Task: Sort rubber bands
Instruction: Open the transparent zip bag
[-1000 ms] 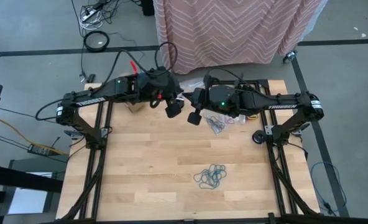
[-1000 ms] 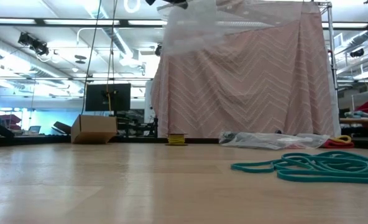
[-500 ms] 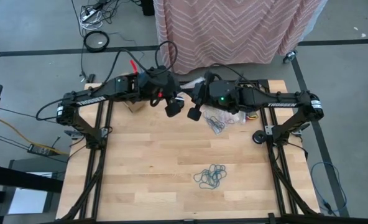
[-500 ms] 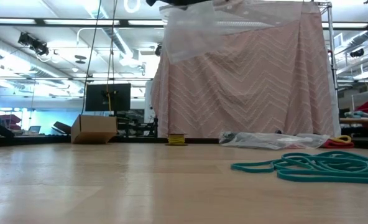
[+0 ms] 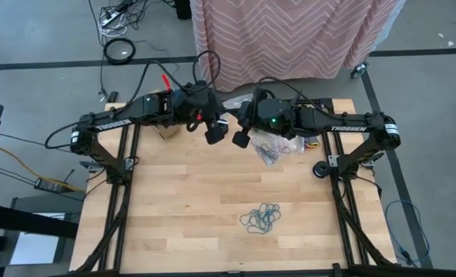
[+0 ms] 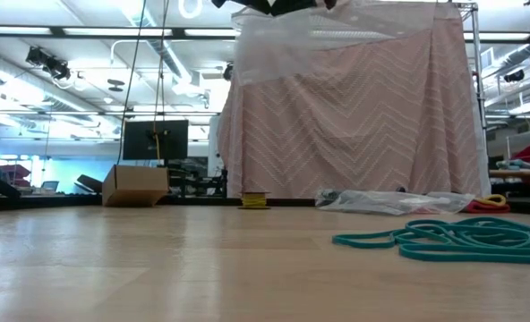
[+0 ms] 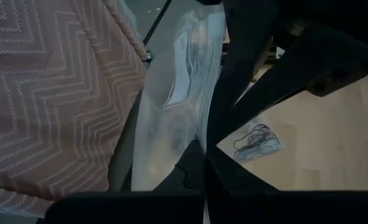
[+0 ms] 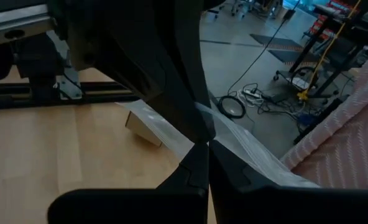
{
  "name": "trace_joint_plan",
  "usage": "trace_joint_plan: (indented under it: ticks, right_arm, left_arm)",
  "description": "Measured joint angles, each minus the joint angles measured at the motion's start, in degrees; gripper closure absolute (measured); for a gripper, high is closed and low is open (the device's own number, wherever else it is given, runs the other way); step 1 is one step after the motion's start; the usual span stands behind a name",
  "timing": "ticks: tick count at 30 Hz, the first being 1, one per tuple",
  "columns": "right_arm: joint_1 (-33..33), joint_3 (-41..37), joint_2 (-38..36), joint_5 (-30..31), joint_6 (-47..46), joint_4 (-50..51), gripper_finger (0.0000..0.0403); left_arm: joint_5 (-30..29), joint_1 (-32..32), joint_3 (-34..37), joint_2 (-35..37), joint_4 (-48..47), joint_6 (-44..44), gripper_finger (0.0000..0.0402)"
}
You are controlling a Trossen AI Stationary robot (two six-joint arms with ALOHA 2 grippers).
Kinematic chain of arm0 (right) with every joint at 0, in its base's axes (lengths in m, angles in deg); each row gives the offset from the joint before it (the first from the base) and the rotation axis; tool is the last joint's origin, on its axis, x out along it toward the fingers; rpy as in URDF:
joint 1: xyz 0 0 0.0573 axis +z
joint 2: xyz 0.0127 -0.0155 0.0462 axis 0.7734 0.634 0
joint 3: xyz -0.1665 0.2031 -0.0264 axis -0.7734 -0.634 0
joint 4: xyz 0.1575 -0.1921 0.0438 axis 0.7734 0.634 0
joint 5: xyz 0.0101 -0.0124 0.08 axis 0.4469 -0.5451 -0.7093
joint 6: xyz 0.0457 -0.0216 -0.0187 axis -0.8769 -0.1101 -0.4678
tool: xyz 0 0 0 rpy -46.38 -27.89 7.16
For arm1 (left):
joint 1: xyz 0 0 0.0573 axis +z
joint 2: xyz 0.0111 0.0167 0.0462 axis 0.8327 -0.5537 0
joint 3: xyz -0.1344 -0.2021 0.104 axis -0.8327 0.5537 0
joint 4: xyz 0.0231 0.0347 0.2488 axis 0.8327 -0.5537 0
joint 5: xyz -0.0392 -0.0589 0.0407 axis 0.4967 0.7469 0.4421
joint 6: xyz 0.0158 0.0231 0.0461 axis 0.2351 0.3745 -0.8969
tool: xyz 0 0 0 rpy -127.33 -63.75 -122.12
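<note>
From the overhead camera I have both arms reaching in toward the upper middle of the frame, over the far edge of the table (image 5: pixel 174 200). The left gripper (image 5: pixel 220 123) and the right gripper (image 5: pixel 239 127) sit almost nose to nose there, and between them they hold a clear plastic bag (image 7: pixel 184 93) up off the wood. My left wrist camera shows that arm's fingers (image 7: pixel 193 168) pressed together on the bag's upper edge, the film running away from them across the pink zigzag cloth (image 7: pixel 47 93). The right wrist camera shows the same thing from the other side — fingers (image 8: pixel 196 165) pinched tight on a strip of the crinkly film. In the table-level view the bag hangs at the top centre of the frame, in front of the cloth. The teal rubber bands (image 5: pixel 260 218) lie in a loose tangle in the lower middle of the overhead frame, well apart from both grippers; the low view shows them as a flat teal heap at lower right. A second small cluster, the dark bands (image 5: pixel 268 151), lies just below the right gripper on the wood — it looks to sit on or in another clear bag, though I can't be sure from this height. A small black disc (image 5: pixel 319 169) rests near the table's right edge.
</note>
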Motion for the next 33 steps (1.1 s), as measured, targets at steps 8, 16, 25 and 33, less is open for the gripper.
trace_joint_plan:
  ticks: [8, 16, 25, 33]
  right_arm:
    - [-1.3, 0.0, 0.0, -1.9, 0.0, -1.4, 0.0403]
    - [-1.3, 0.0, 0.0, -1.1, -0.6, -2.7, 0.0403]
    - [-1.5, 0.2, 0.0, -1.8, -5.0, 3.6, 0.0403]
    - [-1.9, 0.2, 0.0, -3.4, -2.6, -2.2, 0.0403]
  left_arm:
    - [-0.2, 0.2, 0.0, -0.5, 0.0, 0.0, 0.0402]
    - [-0.7, 1.7, 0.2, -0.8, -2.1, -1.7, 0.0402]
    - [0.6, 3.9, 0.3, -0.8, -2.8, -3.0, 0.0402]
    - [1.9, 4.0, 0.2, -0.7, -2.8, -3.0, 0.0402]
